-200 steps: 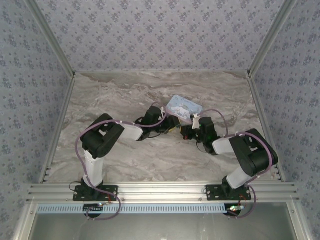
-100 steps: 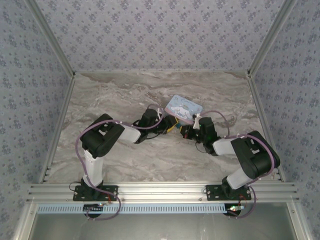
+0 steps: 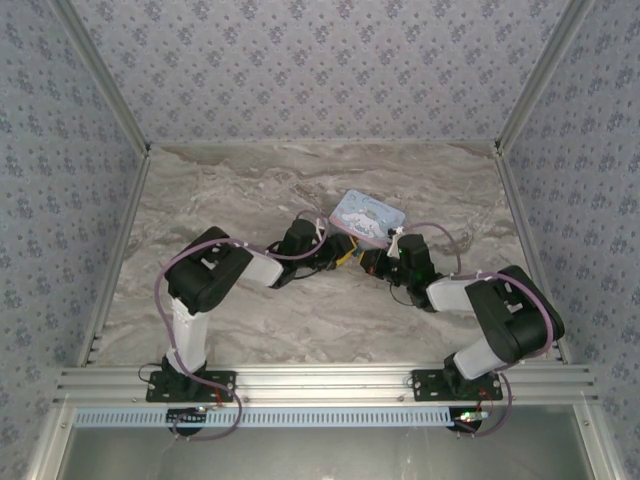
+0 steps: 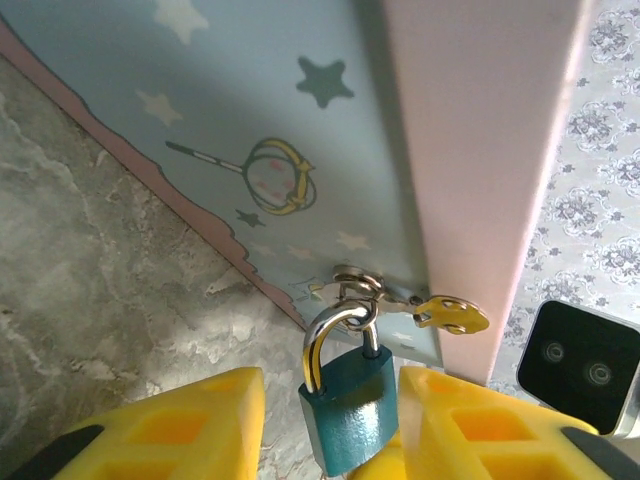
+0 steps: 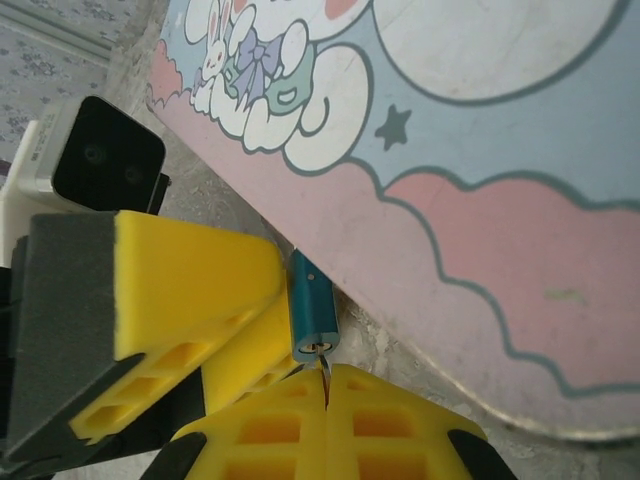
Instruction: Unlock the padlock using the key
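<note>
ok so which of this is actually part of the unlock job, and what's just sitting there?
Job: padlock; key, pinched in right gripper; left gripper, jaws either side of the padlock.
Not the job: cartoon tin box, whose hasp carries the padlock; marble table.
</note>
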You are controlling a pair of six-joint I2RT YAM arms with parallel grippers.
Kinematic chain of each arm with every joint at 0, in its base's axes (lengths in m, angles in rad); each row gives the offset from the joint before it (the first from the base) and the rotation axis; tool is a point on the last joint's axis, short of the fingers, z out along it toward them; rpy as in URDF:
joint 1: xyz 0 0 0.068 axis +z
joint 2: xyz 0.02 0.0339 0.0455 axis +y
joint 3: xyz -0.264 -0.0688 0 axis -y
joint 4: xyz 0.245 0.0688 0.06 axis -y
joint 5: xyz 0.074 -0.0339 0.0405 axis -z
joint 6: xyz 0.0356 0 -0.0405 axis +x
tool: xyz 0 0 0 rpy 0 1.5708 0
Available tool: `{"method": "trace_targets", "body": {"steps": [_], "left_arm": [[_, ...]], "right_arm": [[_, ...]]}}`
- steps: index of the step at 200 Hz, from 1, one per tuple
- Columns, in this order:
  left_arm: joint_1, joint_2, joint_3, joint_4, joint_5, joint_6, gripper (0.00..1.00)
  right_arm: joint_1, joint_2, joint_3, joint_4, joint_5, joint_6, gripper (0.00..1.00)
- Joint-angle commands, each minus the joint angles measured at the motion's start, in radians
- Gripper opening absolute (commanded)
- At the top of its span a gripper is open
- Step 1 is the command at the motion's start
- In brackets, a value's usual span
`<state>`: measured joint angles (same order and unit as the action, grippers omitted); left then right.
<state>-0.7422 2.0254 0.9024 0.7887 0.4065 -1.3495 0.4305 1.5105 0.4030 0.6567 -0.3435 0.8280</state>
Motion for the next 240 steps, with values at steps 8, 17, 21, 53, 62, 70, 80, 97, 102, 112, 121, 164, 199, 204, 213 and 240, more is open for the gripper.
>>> {"method": "trace_targets", "body": {"steps": [8,17,21,53,62,70,80,97,102,112,121,164,199,204,213,240], "left_arm": [[-0.008,0.027,0.032,0.036,0.026,-0.015,0.34],[-0.007,0.027,0.031,0.037,0.027,-0.015,0.33],[-0.008,0.027,0.032,0.036,0.026,-0.014,0.32],[-0.01,0.028,0.036,0.038,0.029,-0.017,0.28],[-0.01,0.029,0.038,0.039,0.031,-0.019,0.27],[-0.011,0.03,0.041,0.04,0.032,-0.02,0.27],[-0.012,0.029,0.042,0.041,0.034,-0.022,0.27],[-0.014,0.029,0.045,0.04,0.033,-0.024,0.27],[-0.013,0.03,0.046,0.04,0.035,-0.023,0.27],[-0.015,0.03,0.046,0.041,0.035,-0.025,0.27],[-0.015,0.03,0.043,0.041,0.035,-0.026,0.26],[-0.014,0.028,0.041,0.046,0.034,-0.025,0.17],[-0.016,0.016,0.034,0.042,0.023,-0.022,0.08],[-0.016,0.014,0.031,0.041,0.022,-0.021,0.08],[-0.015,0.008,0.029,0.039,0.019,-0.019,0.06],[-0.014,-0.017,0.024,0.002,0.003,0.0,0.02]], "right_arm": [[0.011,-0.03,0.024,-0.012,-0.003,0.07,0.0],[0.011,-0.03,0.023,-0.012,-0.002,0.084,0.0],[0.01,-0.029,0.024,-0.014,-0.002,0.09,0.0],[0.012,-0.022,0.027,-0.013,-0.01,0.142,0.0],[0.011,-0.013,0.027,0.0,-0.021,0.162,0.0],[0.012,-0.007,0.026,0.016,-0.026,0.181,0.0],[0.013,0.005,0.025,0.041,-0.029,0.203,0.0],[0.013,0.021,0.025,0.073,-0.032,0.241,0.0],[0.013,0.026,0.026,0.082,-0.034,0.249,0.0],[0.012,0.032,0.029,0.094,-0.037,0.259,0.0],[0.014,0.033,0.03,0.094,-0.038,0.264,0.0],[0.013,0.025,0.033,0.074,-0.035,0.269,0.0],[0.015,-0.016,0.065,-0.11,-0.014,0.182,0.07],[0.016,-0.024,0.068,-0.137,-0.009,0.166,0.09],[0.015,-0.042,0.071,-0.181,0.004,0.135,0.12],[0.013,-0.095,0.075,-0.302,0.042,0.049,0.29]]}}
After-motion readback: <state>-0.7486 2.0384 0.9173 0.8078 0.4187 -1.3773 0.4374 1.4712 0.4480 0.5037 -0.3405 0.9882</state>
